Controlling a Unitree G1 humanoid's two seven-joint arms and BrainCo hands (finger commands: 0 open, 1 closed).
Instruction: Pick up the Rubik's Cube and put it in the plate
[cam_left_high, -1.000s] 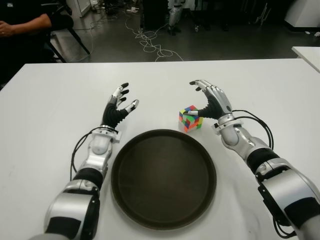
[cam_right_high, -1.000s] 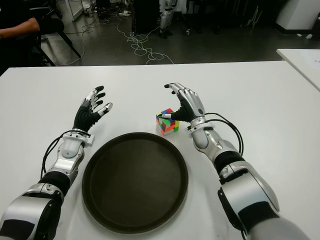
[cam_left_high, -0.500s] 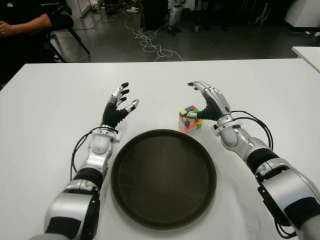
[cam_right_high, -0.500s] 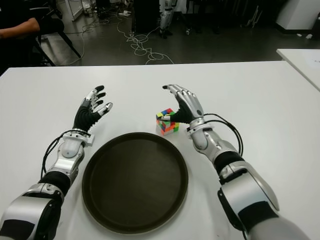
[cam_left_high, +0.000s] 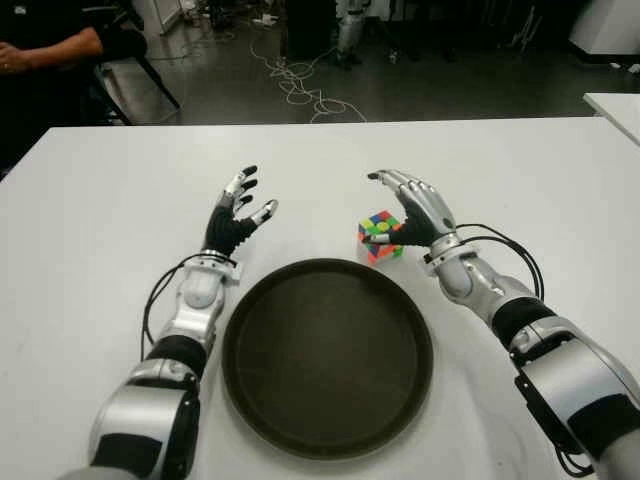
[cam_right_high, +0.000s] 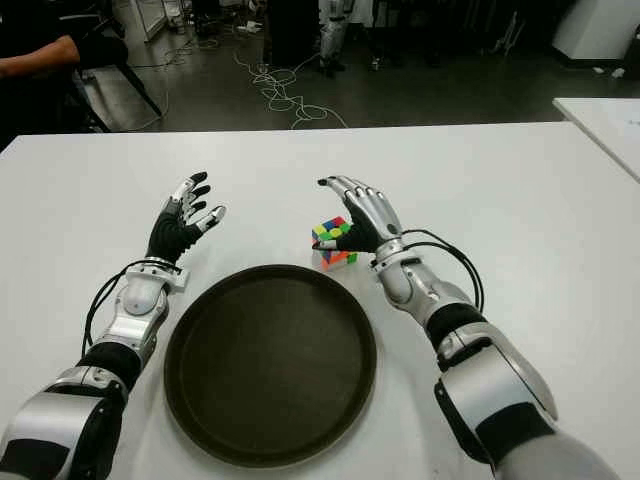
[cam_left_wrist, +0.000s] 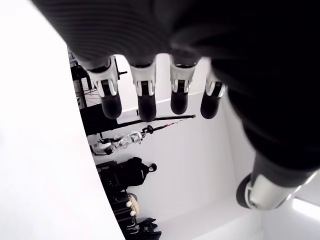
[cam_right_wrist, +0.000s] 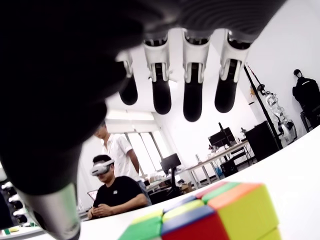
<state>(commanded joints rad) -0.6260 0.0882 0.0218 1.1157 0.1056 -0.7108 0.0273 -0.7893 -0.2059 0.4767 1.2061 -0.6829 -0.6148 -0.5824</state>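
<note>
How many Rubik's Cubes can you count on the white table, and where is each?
1. The Rubik's Cube sits on the white table just beyond the plate's far rim, under the open right hand. Nothing suggests another is hidden.

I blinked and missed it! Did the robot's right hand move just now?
Yes. The right hand slid toward the robot's left, over the cube, whose top it now partly hides; the plate stays put.

Rubik's Cube part hidden behind right hand, contact unclear
</note>
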